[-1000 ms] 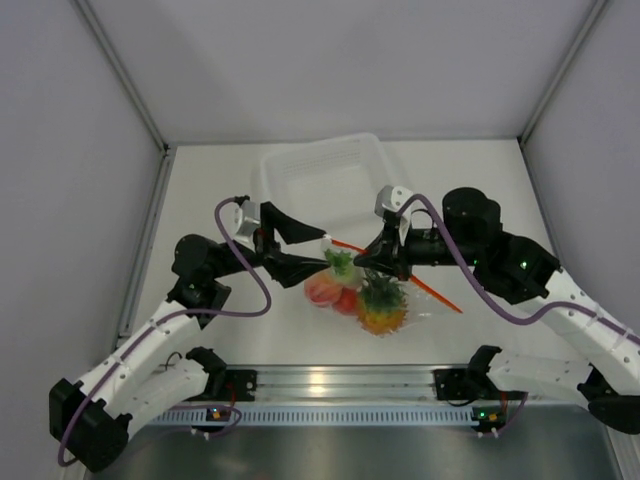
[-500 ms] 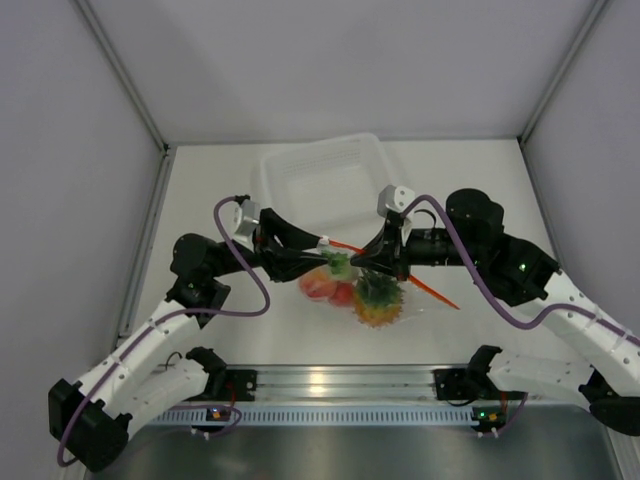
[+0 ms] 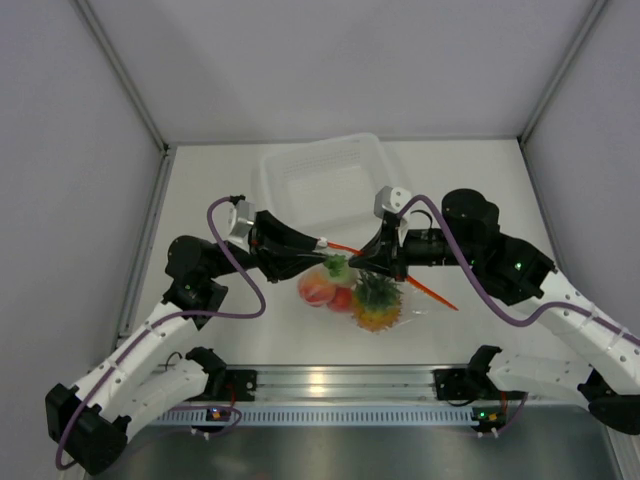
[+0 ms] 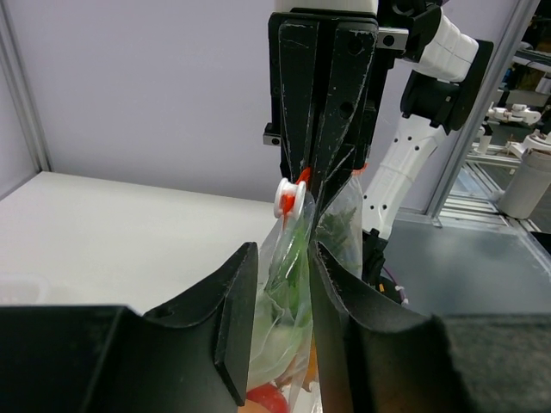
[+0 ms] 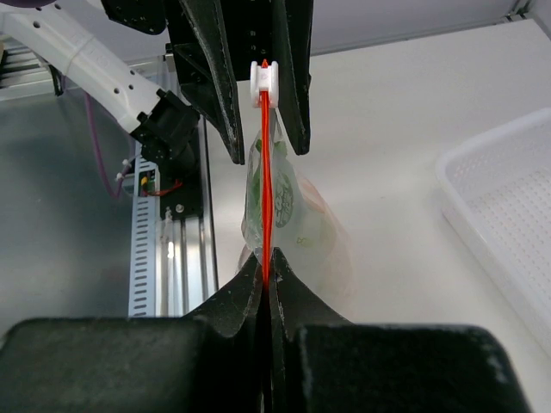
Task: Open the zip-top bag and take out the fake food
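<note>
Currently the zip-top bag (image 3: 372, 300) is hanging between both grippers over the table (image 3: 220, 200), fake food (image 3: 350, 295) sitting inside. Right gripper (image 5: 265, 258) is clenching its red zip strip (image 5: 267, 172). Left gripper (image 4: 282, 258) is straddling the film below the white slider (image 5: 264, 82), and I cannot tell whether it is gripping. Clear tray (image 3: 300, 165) is lying behind.

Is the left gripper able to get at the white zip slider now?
Probably yes: the slider sits right by the left gripper, whose fingers are parted, nothing between; the right gripper holds the bag.
</note>
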Tool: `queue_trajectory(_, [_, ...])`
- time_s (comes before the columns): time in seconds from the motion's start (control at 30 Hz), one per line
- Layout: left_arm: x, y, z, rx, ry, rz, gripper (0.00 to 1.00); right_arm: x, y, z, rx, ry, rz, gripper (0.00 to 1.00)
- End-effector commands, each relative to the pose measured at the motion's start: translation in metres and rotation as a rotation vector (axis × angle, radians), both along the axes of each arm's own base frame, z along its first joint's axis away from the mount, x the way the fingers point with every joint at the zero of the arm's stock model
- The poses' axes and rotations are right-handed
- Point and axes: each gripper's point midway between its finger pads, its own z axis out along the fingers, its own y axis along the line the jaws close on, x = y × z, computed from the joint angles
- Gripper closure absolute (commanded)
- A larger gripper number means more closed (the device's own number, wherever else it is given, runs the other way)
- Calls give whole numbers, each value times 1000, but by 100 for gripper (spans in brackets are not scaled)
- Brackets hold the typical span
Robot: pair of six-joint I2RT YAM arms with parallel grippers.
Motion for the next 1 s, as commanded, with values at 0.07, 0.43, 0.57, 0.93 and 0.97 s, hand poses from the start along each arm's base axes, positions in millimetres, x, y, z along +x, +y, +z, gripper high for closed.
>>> queue_trajectory(0.07, [-9,0,21,-27,-53,-28,65,-4,6,21,70,-44,37,100])
queue_trajectory(0.43, [-9,-3,16,-17,-53,-37,100,14,3,4,8,-30,-53,98])
queue_trajectory(0.57, [-9,-5,9,-2,-46,-52,100,18,-5,7,3,-42,-102,82])
queue_trajectory(0.93, [-11,-15,-12,74,-18,-155,100,3,11,36,57,-50,39,70])
queue_trajectory(0.97, [-9,-16,-12,75,-13,-154,100,2,12,41,61,-56,51,70])
